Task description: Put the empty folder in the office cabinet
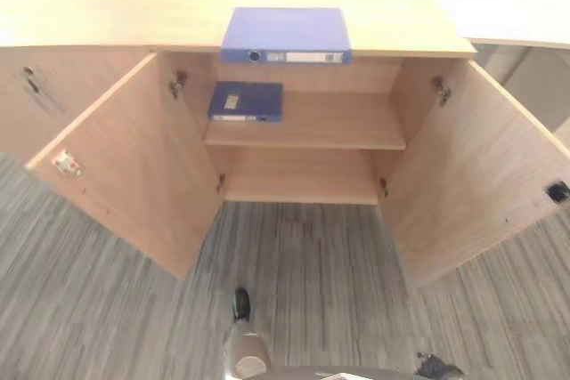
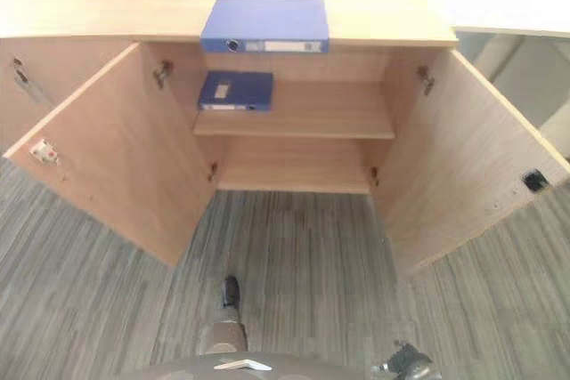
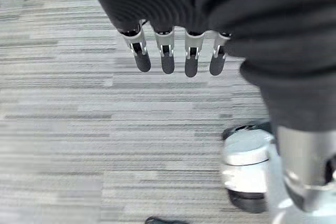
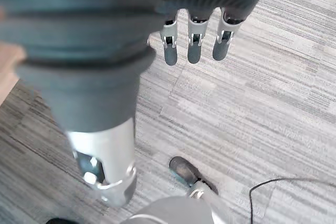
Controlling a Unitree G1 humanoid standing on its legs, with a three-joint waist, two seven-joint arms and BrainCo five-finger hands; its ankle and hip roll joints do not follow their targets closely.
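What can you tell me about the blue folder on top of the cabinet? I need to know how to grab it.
The blue folder is a lever-arch binder with a smooth, plastic-looking cover. It lies flat and closed on the light wooden cabinet top, above the open compartment. Its spine faces the robot at the front edge, showing a round finger hole toward the robot's left and a white label strip. Only the cabinet top touches it.

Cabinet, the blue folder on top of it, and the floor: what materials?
Cabinet: light wood-grain board, matte, probably laminate; grain lines run evenly across the doors.
Blue folder: smooth blue cover, likely plastic-coated board; slight sheen, metal ring in the spine.
Floor: grey striped carpet, apparently; matte, streaky texture.
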